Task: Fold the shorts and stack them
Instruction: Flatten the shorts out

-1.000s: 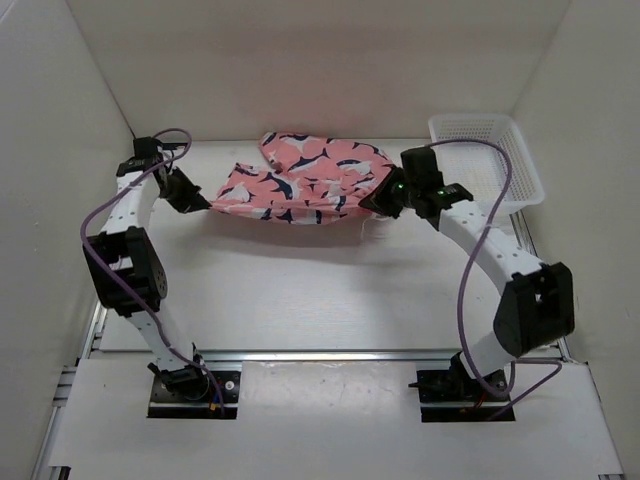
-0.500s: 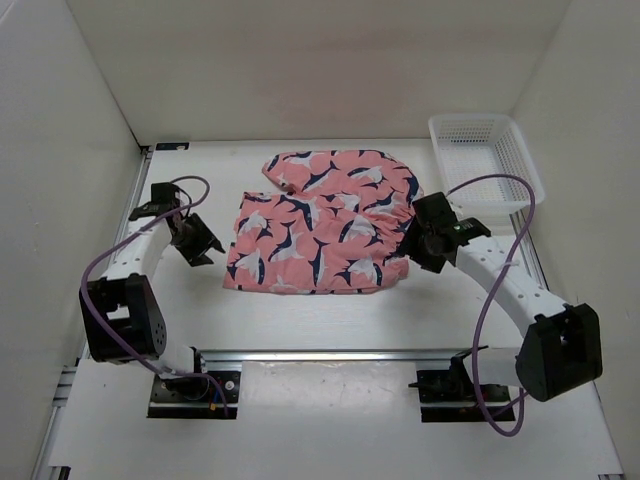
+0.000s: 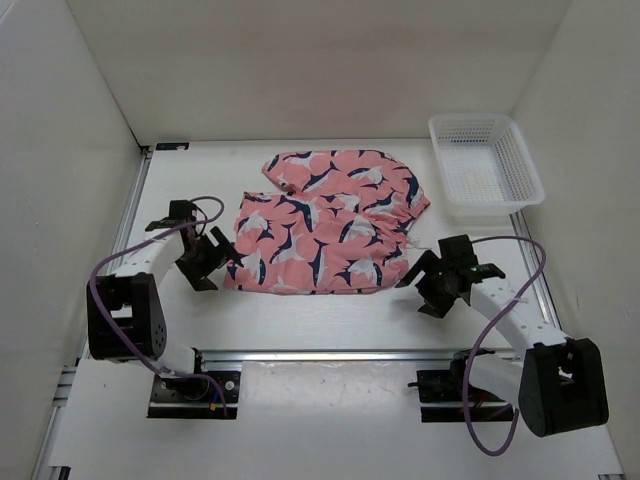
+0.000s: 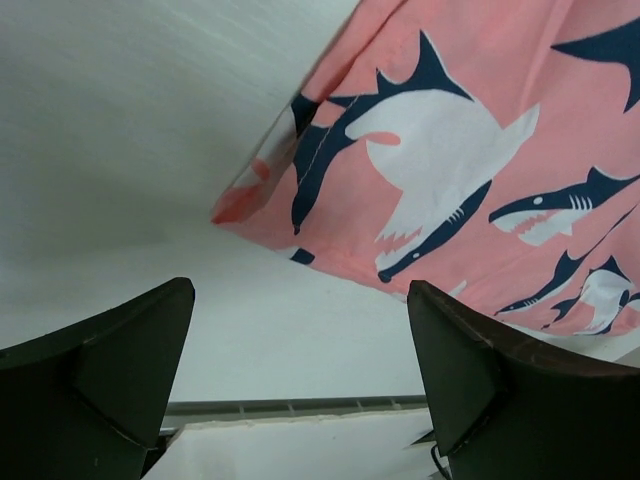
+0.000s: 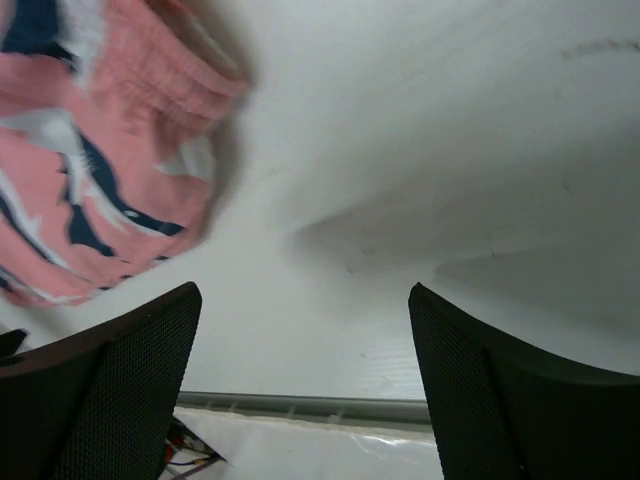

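The coral-pink shorts with navy-and-white shark prints lie flat on the white table, spread from the back middle toward the front. My left gripper stands open just off their front left corner, touching nothing; in the left wrist view the shorts fill the upper right, beyond my left gripper. My right gripper hangs open just off their front right corner, with nothing between its fingers. The right wrist view shows the shorts' gathered waistband at upper left, ahead of my right gripper.
A white plastic mesh basket stands at the back right corner. White walls close in the table on three sides. A metal rail runs along the table's near edge.
Both grippers have let go of the shorts and opened. The shorts, held up a second ago, now lie flat. Both arms have drawn back toward the near edge.
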You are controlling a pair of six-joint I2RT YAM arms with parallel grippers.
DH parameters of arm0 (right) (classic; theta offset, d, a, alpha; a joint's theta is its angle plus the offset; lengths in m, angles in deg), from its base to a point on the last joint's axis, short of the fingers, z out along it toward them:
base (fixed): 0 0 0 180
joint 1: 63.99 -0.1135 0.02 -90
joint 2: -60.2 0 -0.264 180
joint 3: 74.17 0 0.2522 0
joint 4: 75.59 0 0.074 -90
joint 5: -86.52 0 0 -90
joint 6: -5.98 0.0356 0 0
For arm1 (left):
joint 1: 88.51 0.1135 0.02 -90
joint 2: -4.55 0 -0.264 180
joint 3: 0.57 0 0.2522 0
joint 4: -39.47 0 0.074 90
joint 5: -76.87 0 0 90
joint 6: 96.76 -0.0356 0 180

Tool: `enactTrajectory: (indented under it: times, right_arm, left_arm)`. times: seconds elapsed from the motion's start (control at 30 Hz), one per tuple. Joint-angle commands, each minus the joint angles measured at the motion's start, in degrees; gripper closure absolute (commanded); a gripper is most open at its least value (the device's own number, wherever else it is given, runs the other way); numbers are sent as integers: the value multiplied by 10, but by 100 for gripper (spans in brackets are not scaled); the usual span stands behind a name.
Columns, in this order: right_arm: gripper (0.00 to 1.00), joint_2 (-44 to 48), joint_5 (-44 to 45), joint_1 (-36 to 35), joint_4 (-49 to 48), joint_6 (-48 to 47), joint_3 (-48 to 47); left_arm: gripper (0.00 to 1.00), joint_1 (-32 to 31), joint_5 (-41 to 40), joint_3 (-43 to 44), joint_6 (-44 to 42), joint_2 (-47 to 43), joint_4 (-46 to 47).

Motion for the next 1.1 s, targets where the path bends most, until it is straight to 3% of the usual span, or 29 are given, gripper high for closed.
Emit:
enactTrajectory:
  times: [0.0,0.07,0.2,0.43,0.57,0.6,0.63,0.67,0.7,0.73,0.8,0.83,0.93,1.0,1.03,1.07]
  right_arm:
    - [10,14,-63,26,-81,13,-14]
    - [7,2,-75,46,-93,5,-19]
    - [7,-57,-104,63,-141,-1,-19]
    - [17,-146,-155,63,-209,11,-24]
    - [27,-175,-152,63,-230,11,-30]
    - [30,-182,-143,63,-230,11,-38]
    - [39,-188,-137,63,-230,5,-44]
    - [43,-201,-123,63,-230,5,-50]
    - [47,-208,-114,63,-230,-9,-66]
    - [64,-214,-105,63,-223,-17,-77]
    - [84,-231,-90,63,-199,-45,-122]
    - [100,-237,-76,63,-186,-53,-142]
    - [100,-237,-68,63,-135,-99,-238]
    - [100,-232,-55,63,-101,-128,-303]
    - [100,-239,-61,63,-66,-166,-379]
    - [100,-245,-68,63,-42,-187,-424]
  left_arm:
    - [0,-5,-3,-5,5,5,45]
    - [0,-12,-3,-5,5,25,50]
    - [10,-23,-18,-21,25,55,71]
    - [26,-34,-25,-32,48,79,112]
    - [51,-34,-31,-18,48,91,112]
    - [60,-34,-31,-9,48,91,112]
    - [81,-34,-31,1,48,98,112]
    - [90,-34,-31,8,48,106,112]
    - [90,-34,-26,14,48,106,112]
    - [90,-34,-20,26,43,112,112]
    - [90,-34,-15,43,43,112,112]
    - [90,-34,-3,65,35,105,112]
    - [90,-34,3,117,29,90,86]
    - [90,-27,-4,209,15,76,25]
    - [90,-27,-12,250,9,76,1]
    - [90,-20,-25,337,3,71,-22]
